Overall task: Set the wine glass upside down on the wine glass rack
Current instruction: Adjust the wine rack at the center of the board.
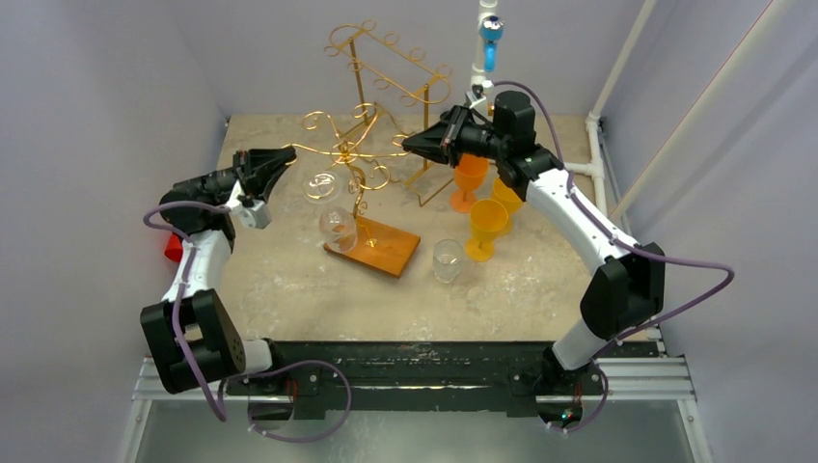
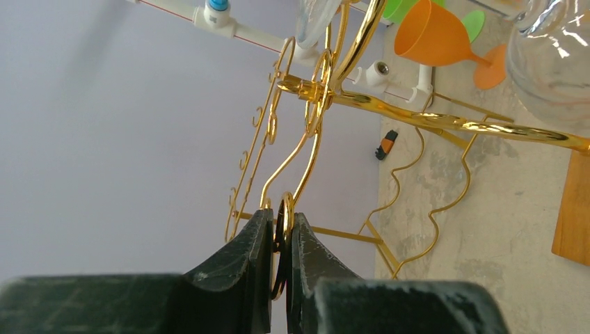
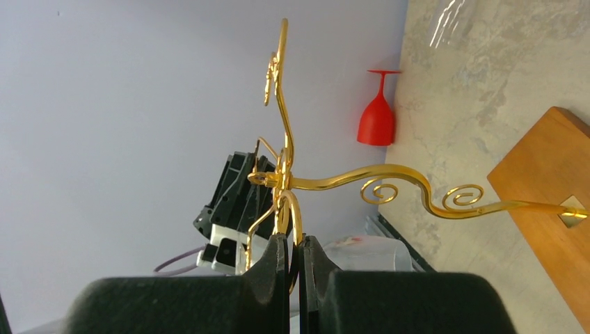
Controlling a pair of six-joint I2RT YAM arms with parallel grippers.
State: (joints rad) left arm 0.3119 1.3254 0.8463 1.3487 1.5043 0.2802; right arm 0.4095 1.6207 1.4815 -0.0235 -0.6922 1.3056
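Observation:
The gold wire wine glass rack point(image 1: 359, 154) stands on its wooden base point(image 1: 376, 247) mid-table. One clear wine glass hangs upside down from its left arms. In the left wrist view one clear glass bowl point(image 2: 549, 59) fills the top right corner. My left gripper point(image 1: 286, 154) point(image 2: 282, 224) is shut on a gold ring at the end of the rack's left arm. From the other side, my right gripper point(image 1: 411, 145) point(image 3: 293, 247) is shut on a gold loop of the rack's right arm.
A second gold rack point(image 1: 391, 72) stands behind. Three orange glasses point(image 1: 470, 178) point(image 1: 488, 227) point(image 1: 507, 193) and a clear tumbler point(image 1: 447, 260) stand to the right of the base. A red glass point(image 1: 172, 248) point(image 3: 377, 115) lies on its side at the left edge.

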